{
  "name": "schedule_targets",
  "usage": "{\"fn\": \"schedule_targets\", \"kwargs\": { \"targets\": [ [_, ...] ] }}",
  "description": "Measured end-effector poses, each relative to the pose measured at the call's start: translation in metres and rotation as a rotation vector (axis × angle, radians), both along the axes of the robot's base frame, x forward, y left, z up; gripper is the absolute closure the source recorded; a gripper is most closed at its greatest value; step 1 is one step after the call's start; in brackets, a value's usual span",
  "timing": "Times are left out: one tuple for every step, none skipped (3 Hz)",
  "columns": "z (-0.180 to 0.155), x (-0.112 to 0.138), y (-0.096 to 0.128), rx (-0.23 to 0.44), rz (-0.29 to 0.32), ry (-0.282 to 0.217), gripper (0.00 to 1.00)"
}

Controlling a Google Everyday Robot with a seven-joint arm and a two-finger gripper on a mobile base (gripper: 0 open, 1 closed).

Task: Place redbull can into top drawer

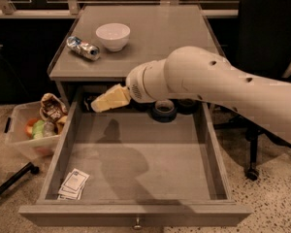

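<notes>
The redbull can [83, 48] lies on its side on the grey tabletop [155, 38], left of a white bowl [113, 36]. The top drawer [140, 154] is pulled wide open below the table, with a small knob [137, 223] on its front panel. My gripper [106, 100] is at the end of the white arm, over the back left of the open drawer, below the table edge and below the can. It holds nothing that I can see.
A small stack of cards [73, 184] lies in the drawer's front left corner. Dark round rolls [164, 110] sit at the drawer's back. A clear plastic bin [36, 130] with snacks stands on the floor to the left. A black office chair [266, 57] is at the right.
</notes>
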State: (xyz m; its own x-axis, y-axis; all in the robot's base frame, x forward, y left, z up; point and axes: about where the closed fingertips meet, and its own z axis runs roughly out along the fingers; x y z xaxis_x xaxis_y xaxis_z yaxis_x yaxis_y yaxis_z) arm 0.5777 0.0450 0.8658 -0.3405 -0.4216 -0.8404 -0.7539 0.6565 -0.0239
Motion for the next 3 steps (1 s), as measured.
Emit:
{"fn": "schedule_targets", "kwargs": {
  "targets": [
    [0.0076, 0.0315, 0.0542, 0.078, 0.02, -0.082, 0.0],
    [0.0076, 0.0315, 0.0542, 0.078, 0.02, -0.082, 0.0],
    [0.008, 0.0349, 0.0578, 0.103, 0.041, -0.091, 0.0]
  ]
}}
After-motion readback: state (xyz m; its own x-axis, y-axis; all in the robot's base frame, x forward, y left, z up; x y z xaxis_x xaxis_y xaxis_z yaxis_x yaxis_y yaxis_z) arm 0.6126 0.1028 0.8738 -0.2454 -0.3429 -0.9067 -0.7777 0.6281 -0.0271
